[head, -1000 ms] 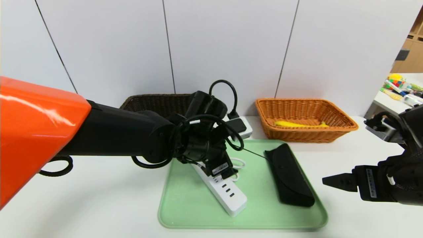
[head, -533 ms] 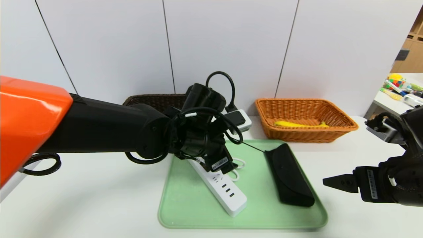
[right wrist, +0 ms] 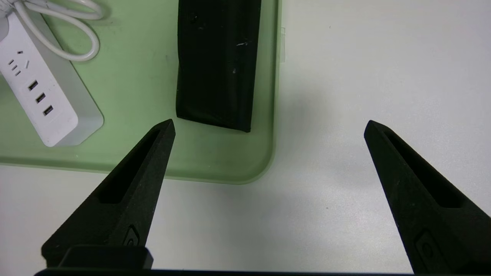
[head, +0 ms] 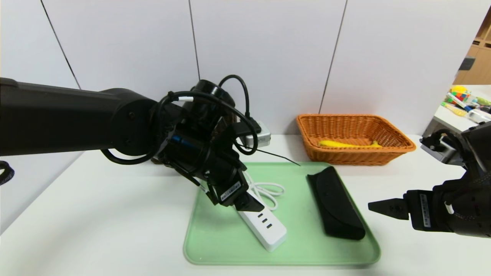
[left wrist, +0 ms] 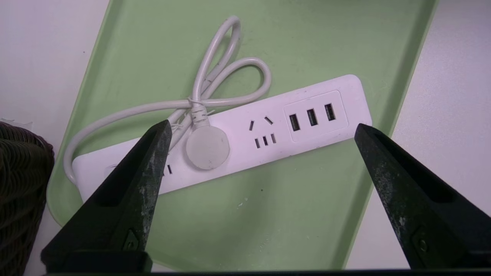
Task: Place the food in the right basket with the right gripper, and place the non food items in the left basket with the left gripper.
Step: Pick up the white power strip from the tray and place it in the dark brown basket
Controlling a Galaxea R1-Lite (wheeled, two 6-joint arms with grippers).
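A white power strip (head: 264, 226) with its coiled cord lies on the green tray (head: 215, 237), and a black case (head: 335, 203) lies to its right. My left gripper (head: 245, 201) hangs open just above the power strip (left wrist: 299, 119), its jaws wide apart along the strip's length with nothing between them. My right gripper (head: 383, 209) is open over bare table, right of the tray's front right corner (right wrist: 264, 168). A yellow banana (head: 345, 144) lies in the orange right basket (head: 353, 157). The dark left basket (left wrist: 19, 184) is mostly hidden behind my left arm in the head view.
The black case (right wrist: 216, 61) reaches almost to the tray's right rim. A side table with colourful clutter (head: 464, 99) stands at the far right. White wall panels close off the back of the table.
My left arm has swung left and its gripper has shifted left and higher over the power strip. The right gripper has crept slightly towards the tray. Both stay open.
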